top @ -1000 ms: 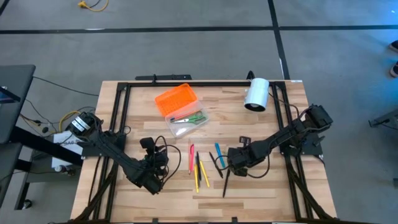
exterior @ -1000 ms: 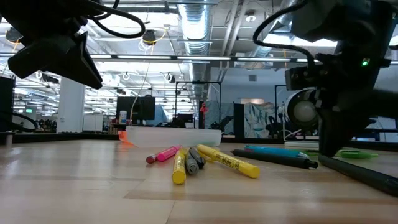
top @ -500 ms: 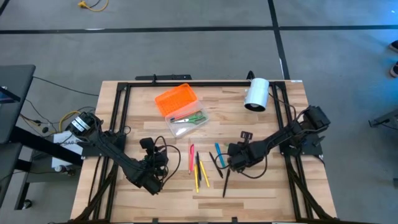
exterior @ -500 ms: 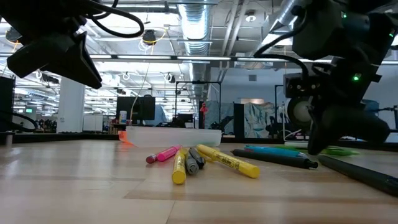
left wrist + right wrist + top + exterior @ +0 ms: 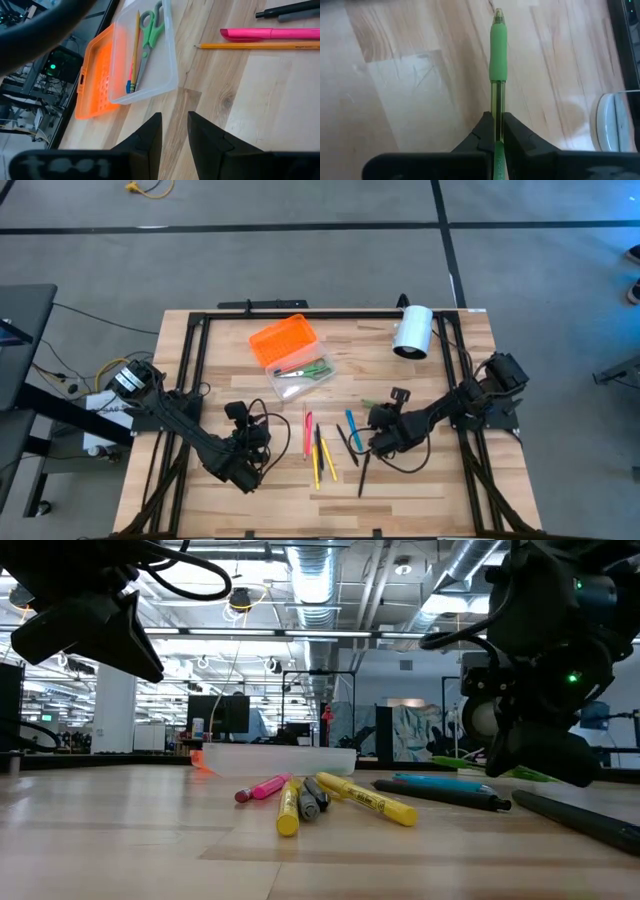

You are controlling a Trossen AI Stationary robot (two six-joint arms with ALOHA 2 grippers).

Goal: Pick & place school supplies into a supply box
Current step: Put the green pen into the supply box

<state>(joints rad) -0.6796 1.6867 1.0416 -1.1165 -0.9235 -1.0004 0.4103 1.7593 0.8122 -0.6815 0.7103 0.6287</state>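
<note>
The supply box's clear base (image 5: 302, 377) stands on the table with green-handled scissors (image 5: 150, 30) and a pencil (image 5: 134, 50) inside. Its orange lid (image 5: 283, 340) lies open at the far side of the base. Pink (image 5: 307, 430), yellow (image 5: 316, 460), blue (image 5: 351, 425) and black (image 5: 364, 472) pens lie flat near the table's middle. My right gripper (image 5: 384, 410) is just right of them, shut on a green pen (image 5: 497, 60). My left gripper (image 5: 240, 418) hangs left of the pens, narrowly open, with nothing between its fingers (image 5: 150, 140). My right gripper pinches the green pen's clear barrel (image 5: 496, 107), just behind its green rubber sleeve, between its two fingers. The fingers slant down from the table's right side and lie along the pen, which sticks out ahead of them. The pen (image 5: 480, 768) hangs slightly tilted, clear of the table.
A white cylinder (image 5: 412, 331) lies at the table's far right. A black frame (image 5: 300, 313) runs along the table's far edge and sides. Bare wood lies between the pens and the box, and along the near edge.
My right gripper has turned at the wrist while moving a little toward the table's far side. The green pen, which lay low by the table at the right, has come up clear of it, and its free end has swung toward the table's left.
</note>
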